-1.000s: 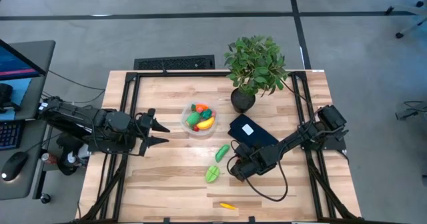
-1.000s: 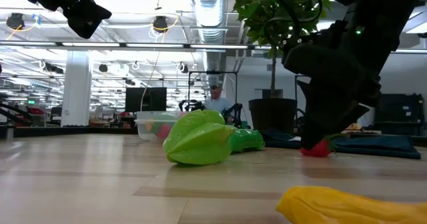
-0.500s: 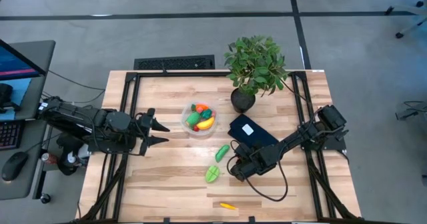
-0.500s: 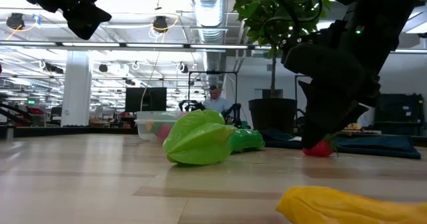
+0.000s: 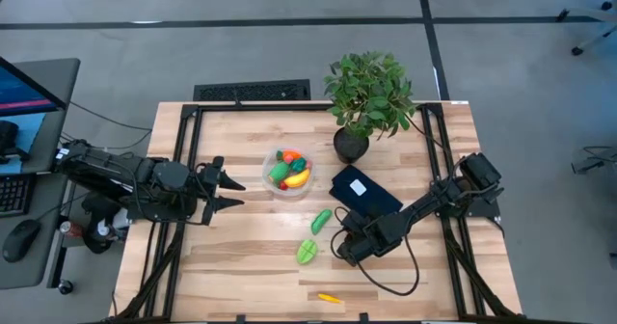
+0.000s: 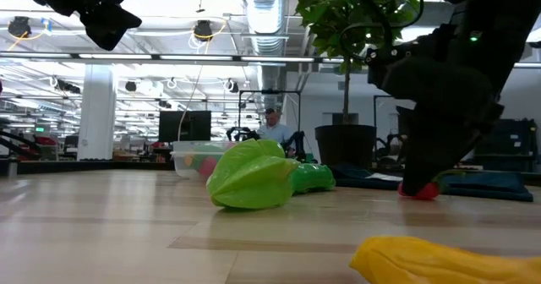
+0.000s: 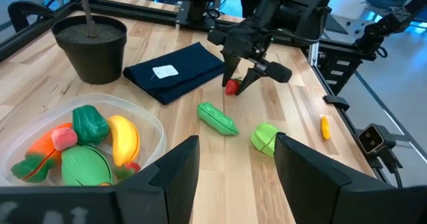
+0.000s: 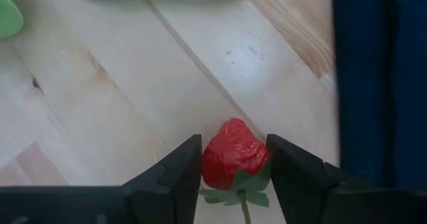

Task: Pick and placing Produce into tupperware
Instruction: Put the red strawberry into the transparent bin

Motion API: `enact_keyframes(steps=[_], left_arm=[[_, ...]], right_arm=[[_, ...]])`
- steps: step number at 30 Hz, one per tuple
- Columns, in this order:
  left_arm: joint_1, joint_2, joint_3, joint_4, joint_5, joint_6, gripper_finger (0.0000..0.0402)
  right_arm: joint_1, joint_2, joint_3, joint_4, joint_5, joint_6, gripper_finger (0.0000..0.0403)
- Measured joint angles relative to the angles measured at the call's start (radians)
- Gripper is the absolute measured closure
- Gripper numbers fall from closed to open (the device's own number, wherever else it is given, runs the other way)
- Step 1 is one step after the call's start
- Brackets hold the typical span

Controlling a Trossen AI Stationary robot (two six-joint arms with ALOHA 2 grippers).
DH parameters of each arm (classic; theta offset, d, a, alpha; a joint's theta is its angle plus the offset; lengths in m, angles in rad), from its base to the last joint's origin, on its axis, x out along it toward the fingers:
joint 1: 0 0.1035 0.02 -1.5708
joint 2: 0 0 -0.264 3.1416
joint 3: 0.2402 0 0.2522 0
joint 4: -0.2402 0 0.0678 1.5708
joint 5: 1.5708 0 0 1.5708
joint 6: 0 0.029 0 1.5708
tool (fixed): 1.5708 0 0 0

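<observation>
Right pincer (image 8: 233, 159) shifted, straddling one strawberry (image 8: 233, 153).

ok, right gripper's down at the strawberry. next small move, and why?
Probably close the right gripper on the strawberry. The right wrist view shows the berry sitting between the two fingers with contact either side, still resting on the table beside the dark blue cloth. Once gripped, lift toward the tupperware. The left gripper waits open near the container.
</observation>
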Motion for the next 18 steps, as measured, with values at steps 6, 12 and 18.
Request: enact_keyframes(steps=[6, 12, 18], left_arm=[[0.000, 0.000, 0.000, 0.000, -0.002, 0.000, 0.0219], [0.000, 0.000, 0.000, 0.000, -0.004, 0.000, 0.0219], [0.000, 0.000, 0.000, 0.000, -0.004, 0.000, 0.0219]], right_arm=[[0.000, 0.000, 0.000, 0.004, 0.000, 0.000, 0.0264], [0.000, 0.000, 0.000, 0.007, 0.000, 0.000, 0.0257], [0.000, 0.000, 0.000, 0.022, 0.001, 0.017, 0.0257]])
